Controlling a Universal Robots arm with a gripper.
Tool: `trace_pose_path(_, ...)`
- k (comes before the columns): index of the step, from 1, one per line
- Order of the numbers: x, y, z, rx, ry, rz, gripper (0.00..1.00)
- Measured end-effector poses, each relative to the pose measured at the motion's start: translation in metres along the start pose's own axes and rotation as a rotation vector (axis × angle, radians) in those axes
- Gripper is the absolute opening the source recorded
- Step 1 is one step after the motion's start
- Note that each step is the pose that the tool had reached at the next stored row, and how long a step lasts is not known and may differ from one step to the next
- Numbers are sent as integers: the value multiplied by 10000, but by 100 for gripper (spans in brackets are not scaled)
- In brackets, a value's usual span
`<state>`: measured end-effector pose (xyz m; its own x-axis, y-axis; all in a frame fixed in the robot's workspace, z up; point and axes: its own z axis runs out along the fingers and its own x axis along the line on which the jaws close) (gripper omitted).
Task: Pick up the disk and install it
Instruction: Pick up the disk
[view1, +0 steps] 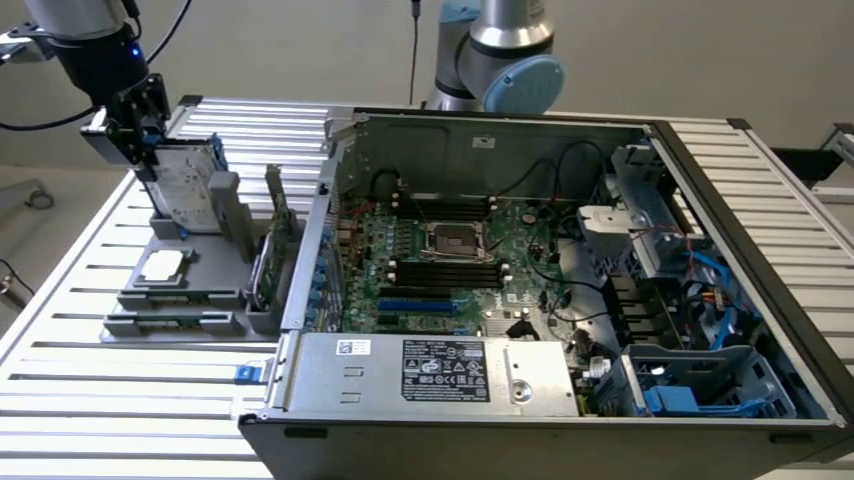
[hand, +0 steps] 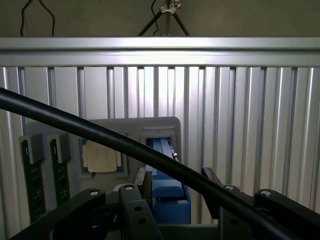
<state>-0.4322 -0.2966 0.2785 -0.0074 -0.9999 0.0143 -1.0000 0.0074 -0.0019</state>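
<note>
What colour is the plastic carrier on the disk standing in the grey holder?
Blue. The carrier shows best in the wrist view.

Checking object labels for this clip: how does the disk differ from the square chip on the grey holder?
The disk stands upright in its slot; the chip lies flat. The disk is larger and blue-framed; the chip is small, square and silver. Both sit in the grey holder.

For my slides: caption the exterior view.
End effector at the upright disk in its holder, beside the open computer.
</note>
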Motion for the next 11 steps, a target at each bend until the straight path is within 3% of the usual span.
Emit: trace_pose_path(11,-6,-5,0,-30,117,-1,56)
